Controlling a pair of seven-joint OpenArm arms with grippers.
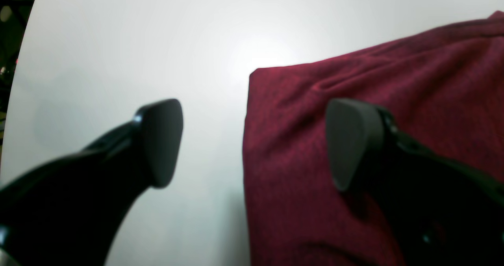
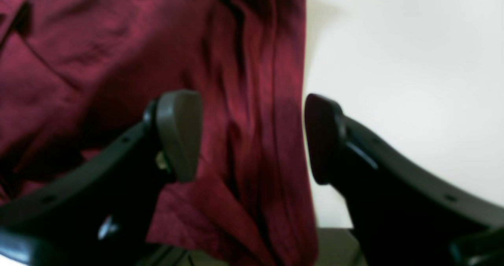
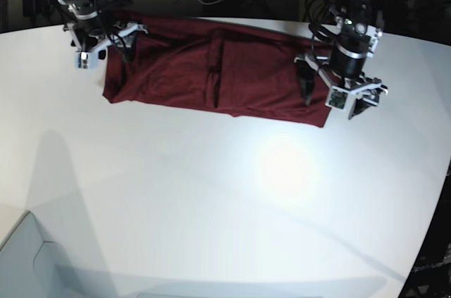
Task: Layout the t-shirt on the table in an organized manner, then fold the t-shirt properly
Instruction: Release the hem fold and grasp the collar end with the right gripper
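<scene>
Left wrist view: my left claw (image 1: pixel 252 144) is spread wide, nothing between the pads. One pad sits over bare table (image 1: pixel 118 53), the other over the shirt (image 1: pixel 354 80). The shirt's straight side edge runs down between the pads, its corner just above them. The corner lies flat with one shallow ridge near it. White tabletop is open to the left as far as the curved table edge at far left, dark beyond it.

Right wrist view: my right claw (image 2: pixel 254 138) is also wide apart, gripping nothing. Left pad over the shirt (image 2: pixel 118 61), right pad over bare table (image 2: pixel 413 80). The shirt's edge runs down just inside the right pad. The cloth here is bunched in long vertical folds, and at the bottom it drapes past the table rim over dark floor. Free table to the right.

Base view: the shirt (image 3: pixel 211 69) is a long band across the far side of the table (image 3: pixel 225 192), its back edge at the far rim. A crease runs across its middle. Left claw (image 3: pixel 338 94) hangs at the band's right end, right claw (image 3: pixel 99 44) at its left end. The whole near half of the table is bare, plus a strip at each end. Only this view shows the full shirt and both arms; only the wrist views show the jaw gaps and the overhang at the rim.
</scene>
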